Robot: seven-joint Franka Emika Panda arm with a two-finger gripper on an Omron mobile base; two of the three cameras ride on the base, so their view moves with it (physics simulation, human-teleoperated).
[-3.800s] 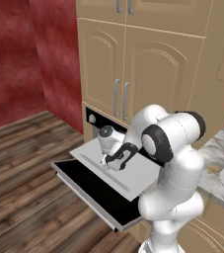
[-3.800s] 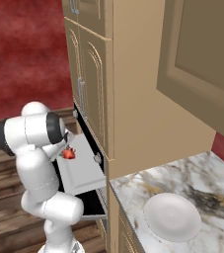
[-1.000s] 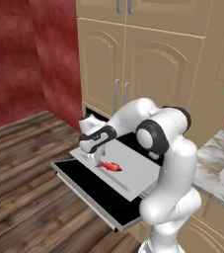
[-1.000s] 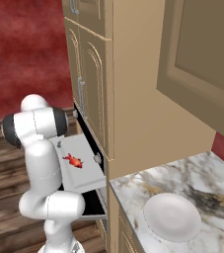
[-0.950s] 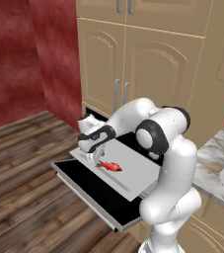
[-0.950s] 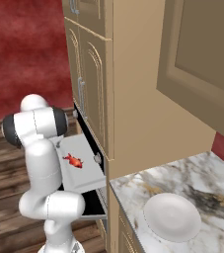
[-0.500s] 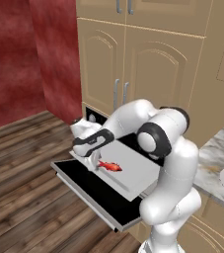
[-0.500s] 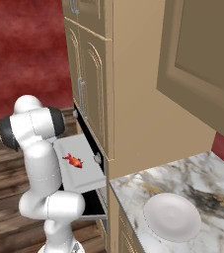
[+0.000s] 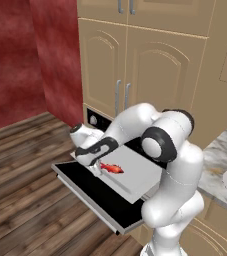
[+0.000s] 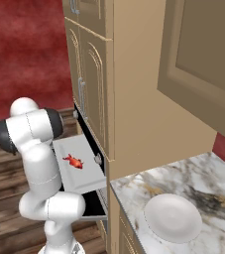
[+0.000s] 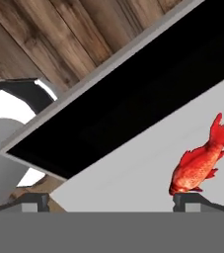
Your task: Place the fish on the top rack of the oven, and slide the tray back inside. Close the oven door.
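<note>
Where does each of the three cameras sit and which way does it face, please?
Left base view: behind the arm's left, looking down at the open oven door; arm rises at right.
Right base view: behind its right, along the cabinets, plate on counter; arm at left.
Hand view: on the hand, facing the tray; the gripper tips show at the bottom.
All three share the fish on the tray.

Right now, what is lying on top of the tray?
Only the fish lies on the tray, free of the end effector. The arm covers the tray's left edge.
</note>
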